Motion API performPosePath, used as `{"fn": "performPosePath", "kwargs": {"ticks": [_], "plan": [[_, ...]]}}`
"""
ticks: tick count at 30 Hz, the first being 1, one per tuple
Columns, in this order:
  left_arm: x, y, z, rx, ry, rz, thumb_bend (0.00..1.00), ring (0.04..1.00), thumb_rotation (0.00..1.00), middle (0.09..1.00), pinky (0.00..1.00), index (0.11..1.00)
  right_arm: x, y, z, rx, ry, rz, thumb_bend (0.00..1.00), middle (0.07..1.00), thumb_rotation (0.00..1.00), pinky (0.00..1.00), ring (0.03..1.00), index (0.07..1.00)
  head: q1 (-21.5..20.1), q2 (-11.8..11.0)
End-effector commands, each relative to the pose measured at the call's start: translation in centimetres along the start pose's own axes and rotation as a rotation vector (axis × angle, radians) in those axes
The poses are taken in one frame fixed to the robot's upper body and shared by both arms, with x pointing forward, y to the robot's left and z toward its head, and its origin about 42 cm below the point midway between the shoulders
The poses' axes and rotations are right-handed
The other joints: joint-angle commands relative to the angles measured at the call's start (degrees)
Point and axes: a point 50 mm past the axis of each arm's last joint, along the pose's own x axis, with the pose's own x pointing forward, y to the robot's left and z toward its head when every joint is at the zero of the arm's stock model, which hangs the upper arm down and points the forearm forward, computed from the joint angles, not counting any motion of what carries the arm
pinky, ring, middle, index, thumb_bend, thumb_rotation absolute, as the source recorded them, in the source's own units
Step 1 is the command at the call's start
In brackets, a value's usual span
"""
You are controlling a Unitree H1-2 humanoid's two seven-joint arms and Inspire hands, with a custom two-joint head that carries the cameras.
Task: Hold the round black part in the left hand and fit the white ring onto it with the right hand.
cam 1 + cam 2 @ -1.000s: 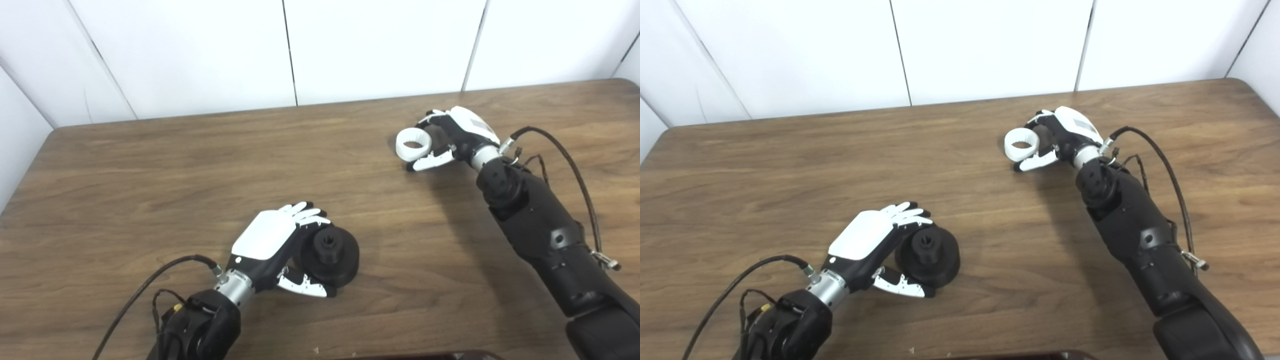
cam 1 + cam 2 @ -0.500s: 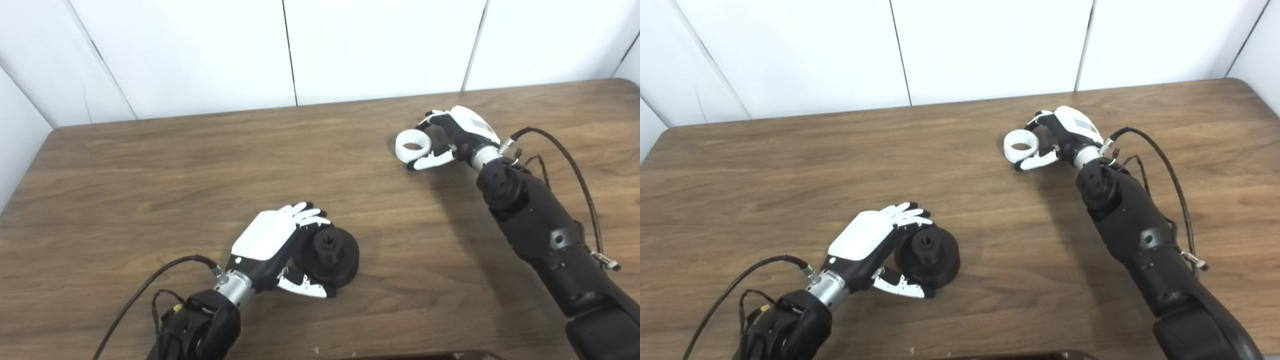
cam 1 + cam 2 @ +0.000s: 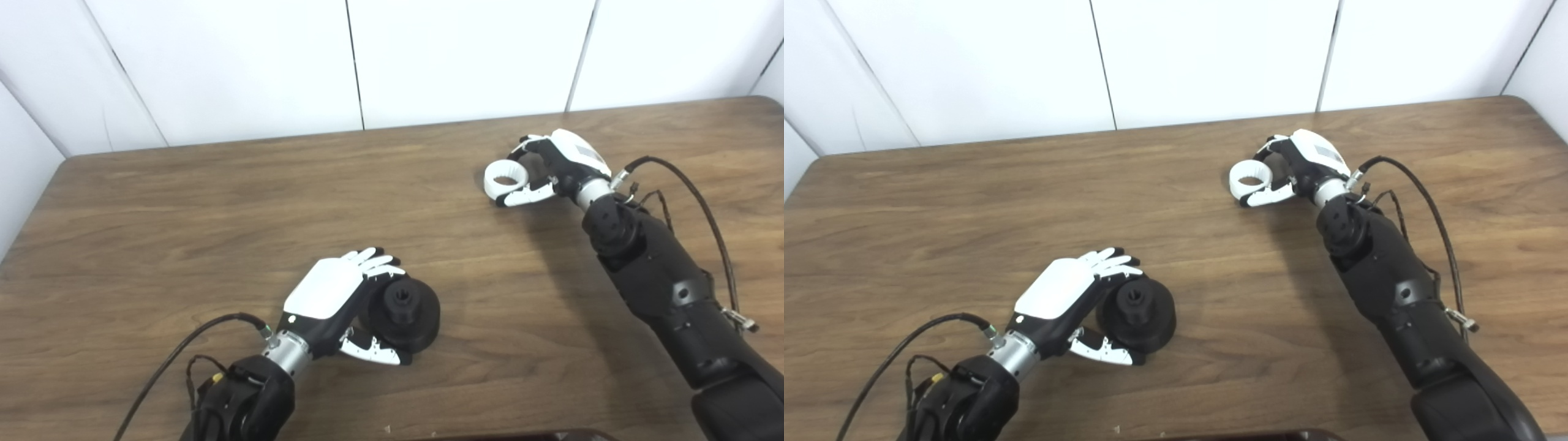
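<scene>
White ring (image 3: 506,177) at the far right part of the desk (image 3: 184,208), pinched at its right side by the right hand (image 3: 560,165): fingers (image 3: 525,146) curl over the ring's far edge, thumb lies along its near edge. Ring's open bore faces up, axis roughly vertical; it is held clear of the wood. Round black part (image 3: 401,311) sits on the desk near the front, left of centre, well apart from the ring. Broad disc base down, narrower hub on top with a socket hole facing up, so its axis is upright. Left hand (image 3: 334,300) wraps the part from its left side: fingers (image 3: 375,260) closed over the far rim, thumb against the near rim, palm shell tilted over the left edge. Both forearms black, each with a cable looping beside the wrist. White panelled wall (image 3: 429,55) behind the desk.
</scene>
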Motion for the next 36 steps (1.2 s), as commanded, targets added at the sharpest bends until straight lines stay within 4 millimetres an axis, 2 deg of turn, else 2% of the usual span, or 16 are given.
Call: {"fn": "performPosePath", "kwargs": {"ticks": [1, 25, 36], "plan": [[0.0, 0.3, -0.1, 0.030, -0.006, 0.012, 0.85, 0.949, 0.34, 0.888, 0.93, 0.731, 0.6, -2.1, 1.8, 0.008, -0.062, -0.070, 0.78, 0.908, 0.29, 0.85, 0.957, 0.667, 0.0, 0.1], [-0.1, 0.3, -0.1, 0.028, 0.005, 0.003, 0.85, 0.957, 0.34, 0.892, 0.94, 0.734, 0.2, -1.9, 1.9, 0.011, -0.075, -0.114, 0.77, 0.885, 0.19, 0.83, 0.933, 0.608, -0.1, 0.3], [0.0, 0.1, 0.0, 0.035, 0.005, 0.001, 0.85, 0.953, 0.34, 0.889, 0.94, 0.734, -1.5, -3.0, 2.7, 0.010, -0.098, -0.125, 0.77, 0.888, 0.22, 0.80, 0.933, 0.604, -0.1, 0.3]]}}
